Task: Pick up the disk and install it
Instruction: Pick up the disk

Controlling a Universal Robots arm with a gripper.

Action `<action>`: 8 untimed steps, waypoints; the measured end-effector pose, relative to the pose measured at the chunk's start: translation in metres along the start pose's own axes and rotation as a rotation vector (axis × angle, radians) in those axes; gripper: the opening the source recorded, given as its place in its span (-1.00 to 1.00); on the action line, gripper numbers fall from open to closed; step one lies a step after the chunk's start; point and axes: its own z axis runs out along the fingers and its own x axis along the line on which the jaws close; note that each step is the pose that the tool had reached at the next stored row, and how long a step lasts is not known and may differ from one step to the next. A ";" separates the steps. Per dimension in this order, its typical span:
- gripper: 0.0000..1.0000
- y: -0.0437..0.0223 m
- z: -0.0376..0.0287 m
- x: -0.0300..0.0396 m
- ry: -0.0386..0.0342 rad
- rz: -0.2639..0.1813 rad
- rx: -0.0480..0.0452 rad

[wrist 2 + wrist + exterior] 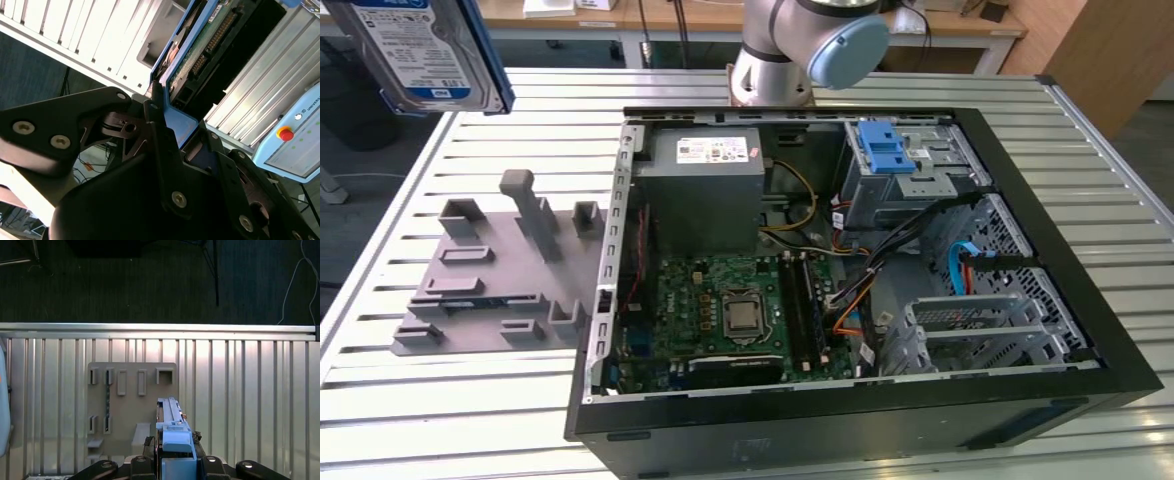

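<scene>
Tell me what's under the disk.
In the first wrist view, the disk, held in the gripper, hangs above a grey slotted holder on the slatted table. The part of the holder right beneath the disk is covered.

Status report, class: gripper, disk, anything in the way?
Gripper shut on the disk. Disk aloft over the grey rack, outside the open computer case. No obstruction seen.

I see a white-and-blue label on the disk (424, 50), a white sticker (711, 150) on the power-supply box (707, 205) and lettering on the pendant (295, 145); none reads clearly.
</scene>
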 end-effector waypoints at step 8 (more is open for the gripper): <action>-0.27 -0.0034 -0.0001 0.0000 0.0001 0.000 -0.0001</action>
